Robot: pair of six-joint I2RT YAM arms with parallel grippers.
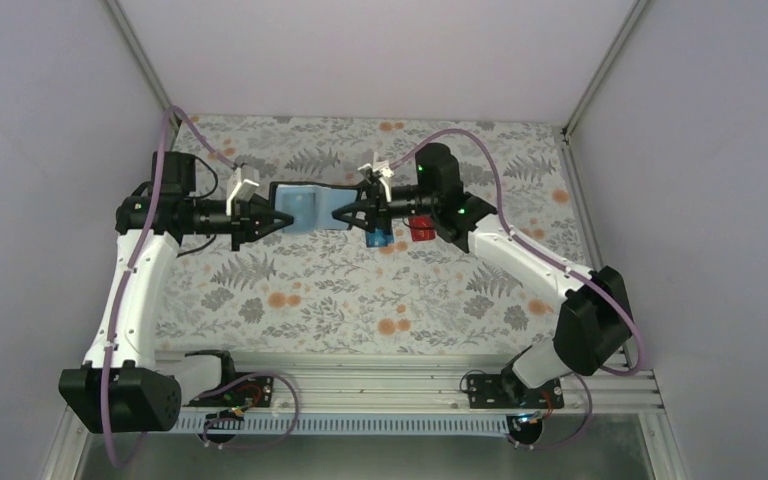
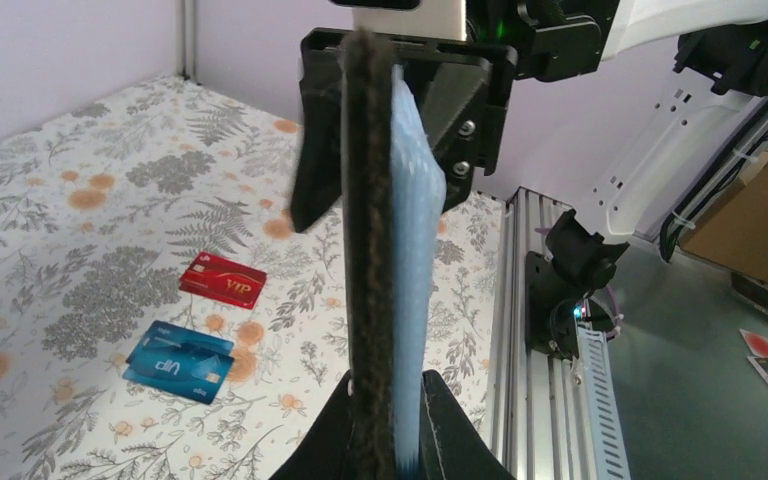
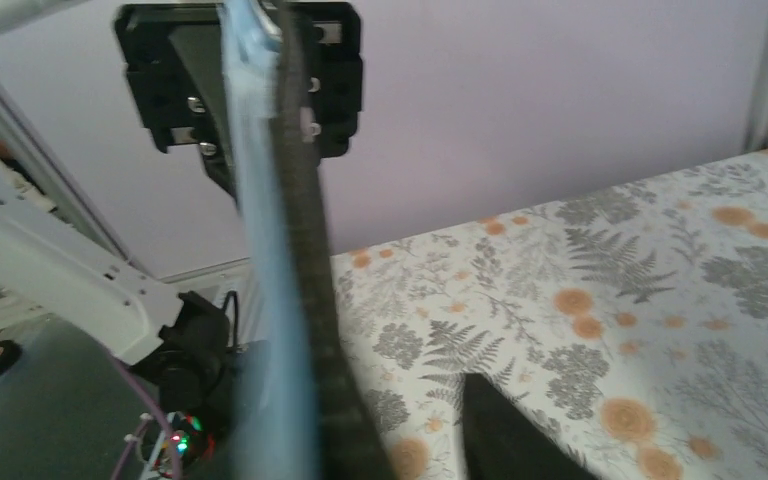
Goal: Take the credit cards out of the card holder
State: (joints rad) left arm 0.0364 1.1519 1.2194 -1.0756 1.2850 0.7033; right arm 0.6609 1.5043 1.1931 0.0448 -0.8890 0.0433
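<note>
The card holder [image 1: 309, 207], light blue inside with a dark outer side, hangs in the air between both grippers. My left gripper [image 1: 282, 218] is shut on its left end. In the left wrist view the holder [image 2: 380, 250] shows edge-on, clamped between the fingers [image 2: 332, 440]. My right gripper [image 1: 342, 214] is at its right end. In the right wrist view one finger [image 3: 505, 430] stands apart from the holder [image 3: 280, 250], so the jaws are open. The red card [image 2: 222, 279] lies on the table. The blue card [image 2: 185, 370] overlaps a bluish-teal card [image 2: 165, 335] beside it.
The floral tablecloth [image 1: 360, 290] covers the table. The red card [image 1: 422, 232] and blue card [image 1: 377, 238] lie below the right wrist. Purple walls stand on three sides. An aluminium rail [image 1: 390, 385] with the arm bases runs along the near edge.
</note>
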